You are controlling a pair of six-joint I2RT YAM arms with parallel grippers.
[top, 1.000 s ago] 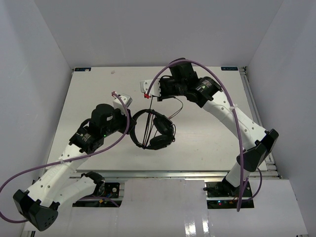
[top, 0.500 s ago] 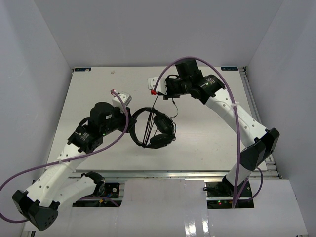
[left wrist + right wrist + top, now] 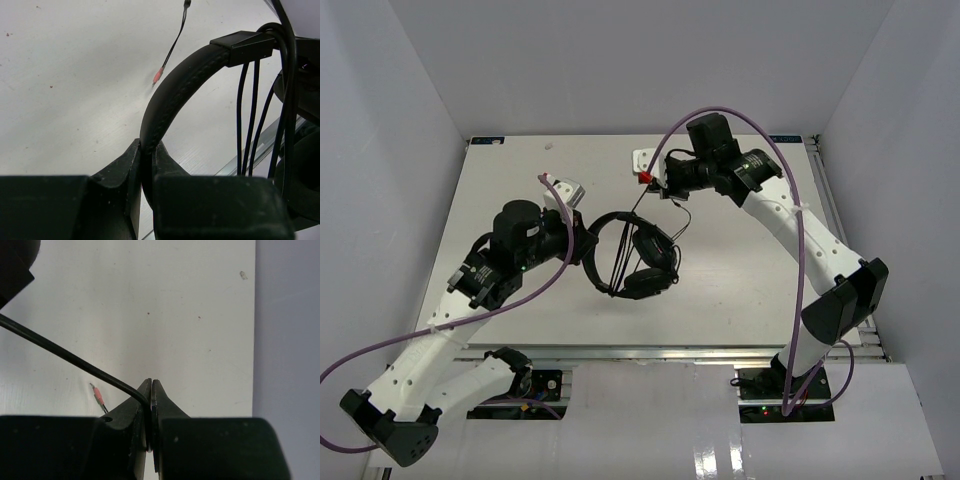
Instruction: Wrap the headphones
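Observation:
The black headphones (image 3: 635, 255) are held above the table's middle, headband (image 3: 175, 90) arched to the left and earcups to the right. My left gripper (image 3: 586, 248) is shut on the headband, as the left wrist view (image 3: 147, 150) shows. Several turns of the thin black cord (image 3: 247, 115) run across the headband. My right gripper (image 3: 653, 178) is shut on the cord (image 3: 65, 356) and holds it taut up and away from the headset. Its jaws are closed in the right wrist view (image 3: 151, 390). A reddish plug (image 3: 98, 396) hangs below; it also shows in the left wrist view (image 3: 157, 76).
The white table (image 3: 510, 180) has raised walls on the left, back and right. A metal rail runs along the table's near edge (image 3: 670, 350). Purple arm cables (image 3: 790, 230) loop over both arms.
My right gripper has turned a little with the cord. My left arm has risen slightly, and the headphones turned a little with it.

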